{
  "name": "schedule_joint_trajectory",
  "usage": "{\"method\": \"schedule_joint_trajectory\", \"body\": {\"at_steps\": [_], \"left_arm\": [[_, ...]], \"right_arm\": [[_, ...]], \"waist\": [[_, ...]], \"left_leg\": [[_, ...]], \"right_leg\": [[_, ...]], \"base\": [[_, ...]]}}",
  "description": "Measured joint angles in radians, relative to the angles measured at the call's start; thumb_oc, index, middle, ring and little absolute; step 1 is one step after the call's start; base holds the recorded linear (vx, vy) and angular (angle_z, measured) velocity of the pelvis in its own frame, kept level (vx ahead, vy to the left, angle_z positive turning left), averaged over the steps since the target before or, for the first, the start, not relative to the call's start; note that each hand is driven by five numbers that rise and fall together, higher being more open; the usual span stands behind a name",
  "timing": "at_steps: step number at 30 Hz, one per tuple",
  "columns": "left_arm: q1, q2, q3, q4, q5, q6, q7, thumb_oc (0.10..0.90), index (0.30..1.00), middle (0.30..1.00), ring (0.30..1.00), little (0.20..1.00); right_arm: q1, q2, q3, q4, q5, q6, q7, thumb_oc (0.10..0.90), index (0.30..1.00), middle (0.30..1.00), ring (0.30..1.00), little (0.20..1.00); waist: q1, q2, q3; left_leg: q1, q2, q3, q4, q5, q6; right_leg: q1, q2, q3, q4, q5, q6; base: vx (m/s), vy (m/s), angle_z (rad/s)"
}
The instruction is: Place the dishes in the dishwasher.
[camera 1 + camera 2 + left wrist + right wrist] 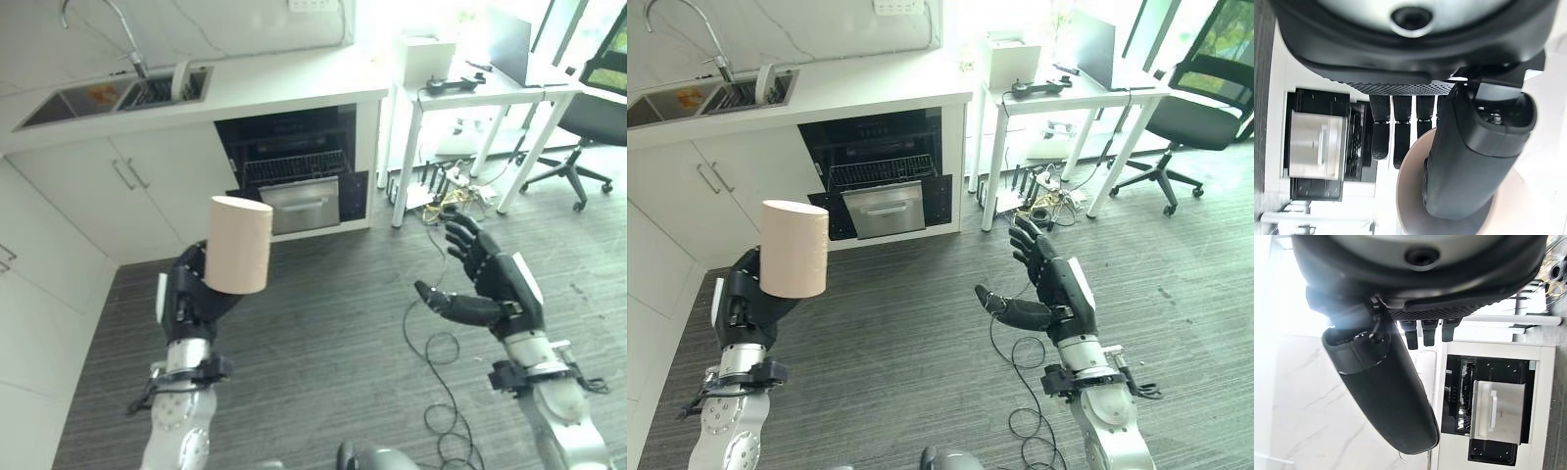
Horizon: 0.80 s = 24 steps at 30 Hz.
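A tall beige cup [239, 244] is held upside down in my left hand [192, 296], whose thumb is inside its open end and whose fingers are outside; the cup [1415, 196] shows past the thumb in the left wrist view. My right hand [485, 274] is raised at the right with straight, spread fingers and holds nothing. The dishwasher [294, 171] sits open under the counter ahead, its wire rack [294, 166] pulled out above a steel drawer front [302, 205]. It also appears as the dishwasher [1488, 411] in the right wrist view.
A white counter [265, 88] carries a sink [118, 93] with a tap at the back left. White cabinets [127, 191] run along the left. A white desk [480, 88] and an office chair [588, 127] stand at the right, with cables on the floor beneath.
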Motion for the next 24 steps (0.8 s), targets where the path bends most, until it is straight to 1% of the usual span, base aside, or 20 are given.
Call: {"method": "schedule_joint_trajectory", "body": {"at_steps": [1, 2, 3, 4, 5, 6, 8, 9, 10, 11, 12, 13, 15, 16, 18, 20, 21, 22, 23, 24], "left_arm": [[0.053, -0.023, 0.022, -0.014, -0.002, -0.016, 0.007, 0.400, 0.300, 0.300, 0.300, 0.300], [0.071, -0.018, 0.031, 0.004, -0.003, -0.025, 0.021, 0.400, 0.300, 0.300, 0.300, 0.300], [0.040, 0.000, 0.037, 0.038, -0.002, -0.026, 0.023, 0.400, 0.300, 0.300, 0.300, 0.300], [0.041, 0.001, 0.038, 0.045, -0.006, -0.026, 0.028, 0.400, 0.300, 0.300, 0.300, 0.300], [0.016, 0.006, 0.038, 0.056, -0.009, -0.028, 0.024, 0.400, 0.300, 0.300, 0.300, 0.300], [-0.005, 0.000, 0.035, 0.072, -0.010, -0.026, 0.020, 0.400, 0.300, 0.300, 0.300, 0.300], [0.000, -0.026, 0.048, 0.078, -0.012, -0.025, 0.030, 0.400, 0.300, 0.300, 0.300, 0.300], [0.001, -0.023, 0.054, 0.074, -0.013, -0.026, 0.037, 0.400, 0.300, 0.300, 0.300, 0.300], [0.024, -0.023, 0.080, 0.049, -0.013, -0.033, 0.053, 0.400, 0.300, 0.300, 0.300, 0.300], [0.005, -0.013, 0.121, 0.038, -0.014, -0.049, 0.065, 0.400, 0.300, 0.300, 0.300, 0.300], [-0.018, -0.026, 0.113, 0.041, -0.015, -0.048, 0.068, 0.400, 0.300, 0.300, 0.300, 0.300], [-0.053, -0.027, 0.070, 0.035, -0.013, -0.053, 0.064, 0.400, 0.300, 0.300, 0.300, 0.300], [-0.088, -0.026, 0.040, 0.040, -0.012, -0.053, 0.068, 0.400, 0.300, 0.300, 0.300, 0.300], [-0.098, -0.023, 0.029, 0.042, -0.011, -0.053, 0.068, 0.400, 0.300, 0.300, 0.300, 0.300], [-0.103, -0.023, 0.029, 0.033, -0.011, -0.054, 0.068, 0.400, 0.300, 0.300, 0.300, 0.300], [-0.127, -0.024, 0.062, 0.042, -0.011, -0.055, 0.067, 0.400, 0.300, 0.300, 0.300, 0.300], [-0.138, -0.021, 0.069, 0.044, -0.010, -0.054, 0.064, 0.400, 0.300, 0.300, 0.300, 0.300], [-0.149, -0.023, 0.078, 0.038, -0.009, -0.055, 0.052, 0.400, 0.300, 0.300, 0.300, 0.300], [-0.139, -0.032, 0.076, 0.023, -0.009, -0.062, 0.048, 0.400, 0.300, 0.300, 0.300, 0.300], [-0.130, -0.012, 0.082, 0.031, -0.009, -0.063, 0.047, 0.400, 0.300, 0.300, 0.300, 0.300]], "right_arm": [[-0.037, -0.017, 0.014, -0.015, 0.002, 0.000, 0.005, 0.800, 0.900, 0.900, 0.900, 0.900], [-0.061, -0.032, 0.048, -0.021, 0.006, -0.013, 0.004, 0.800, 0.900, 0.900, 0.900, 0.900], [-0.065, -0.028, 0.058, -0.013, 0.006, -0.009, -0.005, 0.800, 0.900, 0.900, 0.900, 0.900], [-0.055, -0.034, 0.075, -0.009, 0.005, 0.005, -0.004, 0.800, 0.900, 0.900, 0.900, 0.900], [-0.047, -0.038, 0.075, -0.007, 0.005, 0.005, -0.001, 0.800, 0.900, 0.900, 0.900, 0.900], [-0.035, -0.036, 0.060, 0.003, 0.005, 0.006, 0.005, 0.800, 0.900, 0.900, 0.900, 0.900], [0.041, -0.069, -0.005, 0.000, 0.008, 0.007, 0.027, 0.800, 0.900, 0.900, 0.900, 0.900], [0.056, -0.071, -0.022, -0.005, 0.016, 0.007, 0.039, 0.800, 0.900, 0.900, 0.900, 0.900], [0.068, -0.092, -0.025, -0.032, 0.018, 0.009, 0.051, 0.800, 0.900, 0.900, 0.900, 0.900], [0.089, -0.083, -0.042, -0.075, 0.024, -0.012, 0.067, 0.800, 0.900, 0.900, 0.900, 0.900], [0.096, -0.085, -0.050, -0.075, 0.026, -0.006, 0.065, 0.800, 0.900, 0.900, 0.900, 0.900], [0.081, -0.091, -0.035, -0.054, 0.026, 0.003, 0.059, 0.800, 0.900, 0.900, 0.900, 0.900], [0.033, -0.091, -0.003, -0.040, 0.024, 0.013, 0.057, 0.800, 0.900, 0.900, 0.900, 0.900], [-0.004, -0.091, 0.025, -0.041, 0.021, 0.028, 0.057, 0.800, 0.900, 0.900, 0.900, 0.900], [-0.031, -0.080, 0.031, -0.064, 0.016, 0.025, 0.061, 0.800, 0.900, 0.900, 0.900, 0.900], [-0.066, -0.055, 0.018, -0.096, 0.015, 0.020, 0.043, 0.800, 0.900, 0.900, 0.900, 0.900], [-0.066, -0.025, 0.011, -0.099, 0.013, 0.021, 0.037, 0.800, 0.900, 0.900, 0.900, 0.900], [-0.067, 0.000, -0.002, -0.103, 0.012, 0.020, 0.028, 0.800, 0.900, 0.900, 0.900, 0.900], [-0.080, 0.022, -0.020, -0.097, 0.000, 0.013, 0.027, 0.800, 0.900, 0.900, 0.900, 0.900], [-0.082, 0.051, -0.016, -0.078, -0.017, 0.017, 0.027, 0.800, 0.900, 0.900, 0.900, 0.900]], "waist": [[0.028, 0.039, 0.005], [0.041, 0.092, 0.005], [0.022, 0.144, 0.017], [0.025, 0.132, 0.018], [0.033, 0.103, 0.024], [0.051, 0.062, 0.047], [0.018, 0.102, 0.041], [0.003, 0.128, 0.027], [0.021, 0.141, -0.007], [0.008, 0.089, -0.033], [0.000, 0.087, -0.035], [-0.001, 0.057, -0.054], [0.000, 0.039, -0.056], [0.004, 0.028, -0.057], [0.026, 0.015, -0.066], [0.030, 0.011, -0.066], [0.038, 0.011, -0.065], [0.067, 0.017, -0.056], [0.072, 0.043, -0.057], [0.071, 0.035, -0.048]], "left_leg": [[0.003, 0.004, 0.067, -0.169, 0.011, -0.019], [-0.005, 0.014, 0.097, -0.367, 0.036, -0.046], [-0.071, 0.018, 0.086, -0.524, 0.041, -0.025], [-0.112, 0.014, 0.052, -0.534, 0.045, -0.019], [-0.223, 0.003, 0.000, -0.446, 0.054, -0.005], [-0.280, -0.001, 0.016, -0.403, 0.050, 0.001], [-0.200, -0.026, 0.084, -0.333, 0.015, 0.126], [-0.153, -0.017, 0.103, -0.327, -0.004, 0.184], [-0.063, -0.013, 0.126, -0.355, -0.100, 0.250], [-0.034, -0.060, 0.150, -0.376, 0.075, 0.240], [-0.023, -0.074, 0.151, -0.371, 0.126, 0.243], [0.011, -0.104, 0.153, -0.406, 0.104, 0.275], [0.050, -0.124, 0.115, -0.447, 0.100, 0.280], [0.104, -0.134, 0.084, -0.499, 0.101, 0.279], [0.152, -0.135, 0.060, -0.544, 0.099, 0.257], [0.171, -0.137, 0.018, -0.501, 0.093, 0.211], [0.149, -0.129, 0.020, -0.432, 0.052, 0.210], [0.094, -0.133, 0.042, -0.318, -0.021, 0.230], [0.106, -0.150, 0.030, -0.312, -0.064, 0.269], [0.125, -0.159, 0.028, -0.306, -0.076, 0.233]], "right_leg": [[-0.003, -0.041, 0.004, 0.046, 0.009, -0.121], [0.026, 0.016, -0.002, 0.043, 0.004, -0.197], [0.067, 0.085, -0.028, 0.056, -0.018, -0.215], [0.099, 0.100, -0.030, 0.047, -0.022, -0.208], [0.142, 0.110, 0.014, -0.008, -0.022, -0.200], [0.205, 0.117, 0.039, -0.070, -0.006, -0.174], [0.182, 0.166, 0.029, 0.193, 0.020, -0.129], [0.154, 0.182, 0.037, 0.283, -0.015, -0.110], [0.144, 0.167, 0.095, 0.302, -0.126, -0.149], [0.220, 0.125, 0.161, 0.206, -0.292, -0.203], [0.244, 0.124, 0.142, 0.190, -0.280, -0.194], [0.279, 0.096, 0.112, 0.157, -0.217, -0.090], [0.281, 0.086, 0.074, 0.190, -0.136, -0.060], [0.274, 0.078, 0.043, 0.241, -0.058, -0.050], [0.249, 0.052, 0.044, 0.292, -0.080, -0.046], [0.191, -0.032, 0.080, 0.333, -0.017, 0.016], [0.177, -0.026, 0.111, 0.360, 0.038, 0.052], [0.127, -0.003, 0.120, 0.458, 0.084, 0.051], [0.050, -0.007, 0.102, 0.634, 0.188, 0.064], [0.015, -0.038, 0.093, 0.730, 0.214, 0.055]], "base": [[0.34, 0.143, -1.56], [0.45, 0.201, -1.21], [0.51, 0.195, -0.82], [0.59, 0.205, -0.52], [0.54, 0.201, -0.63], [0.59, 0.313, -0.41], [0.51, 0.339, -0.08], [0.25, 0.199, -0.37], [0.21, 0.211, -0.57], [0.21, 0.224, -0.48], [0.28, 0.313, 0.34], [0.30, 0.290, 0.71], [0.23, 0.204, 0.64], [0.22, 0.142, 0.38], [0.29, 0.170, 0.29], [0.26, 0.180, 0.65], [0.20, 0.145, 0.51], [0.15, 0.113, 0.46], [0.17, 0.100, 0.45], [0.16, 0.075, 0.43]]}}
